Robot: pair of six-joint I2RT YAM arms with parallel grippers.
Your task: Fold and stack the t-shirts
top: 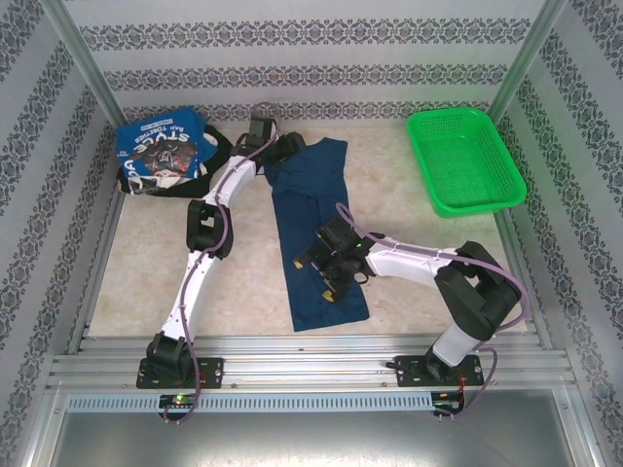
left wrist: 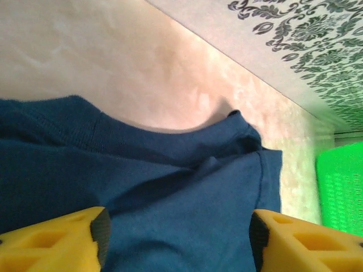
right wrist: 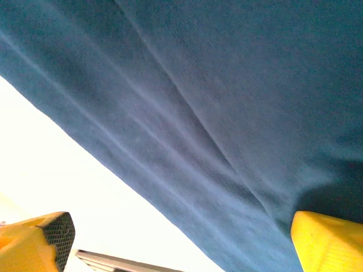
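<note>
Plainly, the left hand [left wrist: 180,235] and right hand [right wrist: 181,232] gape empty over the long, softly creased navy tee [top: 307,209].

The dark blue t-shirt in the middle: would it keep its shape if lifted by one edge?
Probably not: the dark blue t-shirt lies flat with soft creases, so it would likely sag. It looks thin, so probably light. Pushed, it may bunch rather than slide.

Pale marbled tabletop [top: 146,263] is enclosed on three sides by walls [top: 311,53] papered in grey damask bands. Back corners are marked by metal posts [top: 86,60]. Near edge is framed by aluminium rails [top: 311,362]. Lighting is even and bright.
</note>
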